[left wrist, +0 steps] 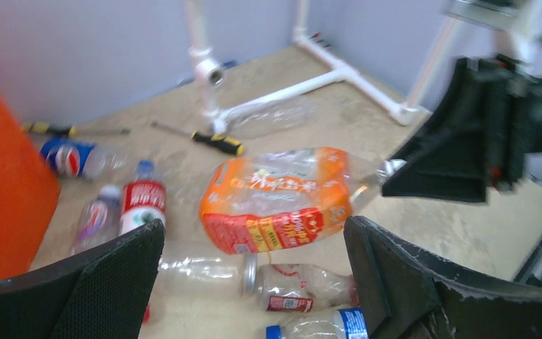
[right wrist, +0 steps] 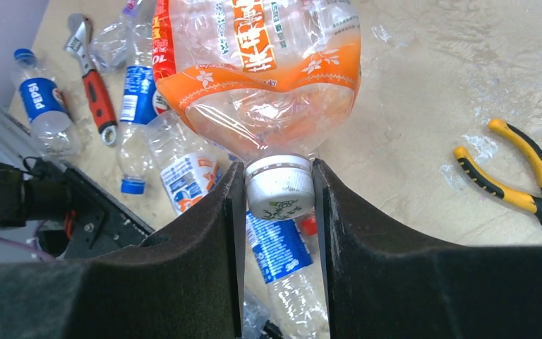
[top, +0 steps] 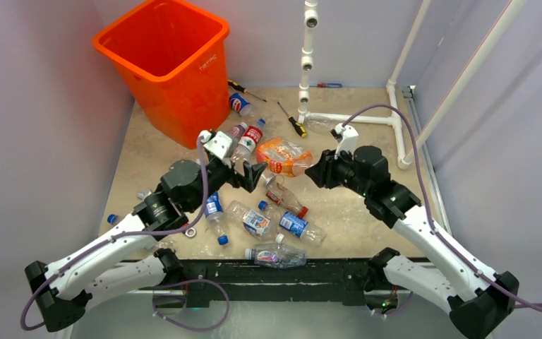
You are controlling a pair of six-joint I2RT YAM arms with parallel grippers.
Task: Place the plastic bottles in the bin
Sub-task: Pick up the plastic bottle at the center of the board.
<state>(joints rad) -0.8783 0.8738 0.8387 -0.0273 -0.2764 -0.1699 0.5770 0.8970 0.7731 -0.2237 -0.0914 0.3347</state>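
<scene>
Right claw (right wrist: 279, 176) around white bottle cap (right wrist: 279, 187)

Free air above bin (top: 176, 92) (pipe frame (top: 303, 88) beside)

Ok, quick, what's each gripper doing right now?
Left gripper: open, holding nothing.
Right gripper: shut on the orange-labelled bottle by its white cap.

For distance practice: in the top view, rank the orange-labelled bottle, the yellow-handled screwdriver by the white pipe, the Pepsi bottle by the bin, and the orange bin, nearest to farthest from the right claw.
1. orange-labelled bottle: gripped in the right claw.
2. yellow-handled screwdriver: just beyond.
3. Pepsi bottle: farther left.
4. orange bin: far left corner.
</scene>
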